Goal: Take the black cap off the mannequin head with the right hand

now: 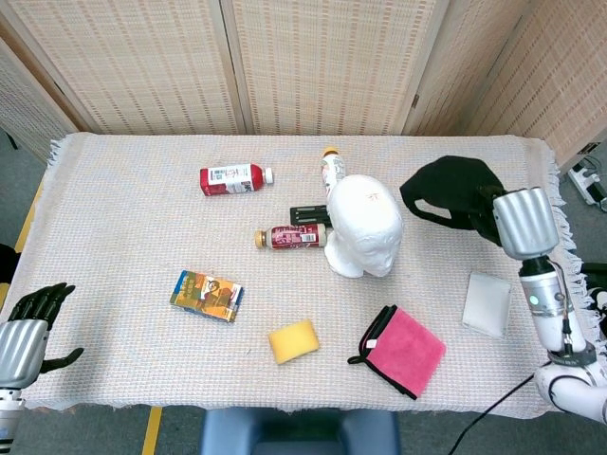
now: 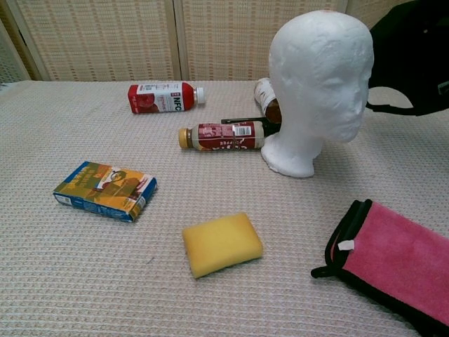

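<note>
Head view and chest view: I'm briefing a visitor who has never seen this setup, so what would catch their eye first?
Most likely the bare white mannequin head, upright mid-table, with the black cap off it, held up to its right by the right hand. Next, the bright colours on the pale tablecloth: a pink cloth and a yellow sponge near the front edge.

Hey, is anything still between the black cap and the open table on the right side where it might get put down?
Nothing visible blocks it. The right hand holds the black cap off the mannequin head, over bare tablecloth. A white pad and a pink cloth lie nearer the front edge.
</note>
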Action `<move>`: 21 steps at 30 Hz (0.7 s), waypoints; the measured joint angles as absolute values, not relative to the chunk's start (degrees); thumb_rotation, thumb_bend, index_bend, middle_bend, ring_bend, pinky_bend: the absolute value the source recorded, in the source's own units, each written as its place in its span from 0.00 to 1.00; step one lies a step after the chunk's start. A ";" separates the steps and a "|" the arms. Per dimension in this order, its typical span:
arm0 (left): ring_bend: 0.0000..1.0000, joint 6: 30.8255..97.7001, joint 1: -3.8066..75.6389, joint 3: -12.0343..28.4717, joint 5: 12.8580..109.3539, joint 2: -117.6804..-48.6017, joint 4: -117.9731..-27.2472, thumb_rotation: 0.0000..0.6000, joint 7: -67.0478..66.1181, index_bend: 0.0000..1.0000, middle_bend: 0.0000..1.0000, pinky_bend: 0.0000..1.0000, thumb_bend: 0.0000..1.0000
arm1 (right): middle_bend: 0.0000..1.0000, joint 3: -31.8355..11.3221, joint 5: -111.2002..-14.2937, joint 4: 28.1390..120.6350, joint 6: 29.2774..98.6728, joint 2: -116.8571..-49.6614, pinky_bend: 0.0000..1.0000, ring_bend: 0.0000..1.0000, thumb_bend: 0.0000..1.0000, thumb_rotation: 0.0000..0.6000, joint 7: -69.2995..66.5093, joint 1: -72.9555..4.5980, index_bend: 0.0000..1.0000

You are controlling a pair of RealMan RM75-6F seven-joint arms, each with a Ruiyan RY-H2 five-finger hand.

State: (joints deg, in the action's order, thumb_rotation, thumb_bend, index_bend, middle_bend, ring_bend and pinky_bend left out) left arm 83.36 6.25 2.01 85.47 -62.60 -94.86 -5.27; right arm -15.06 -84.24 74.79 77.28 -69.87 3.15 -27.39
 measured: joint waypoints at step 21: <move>0.14 83.19 6.47 1.83 85.65 -62.99 -96.35 1.00 -7.09 0.15 0.15 0.17 0.08 | 0.50 -9.06 -84.75 57.97 67.99 -85.31 0.87 0.56 0.33 1.00 -0.35 -30.28 0.40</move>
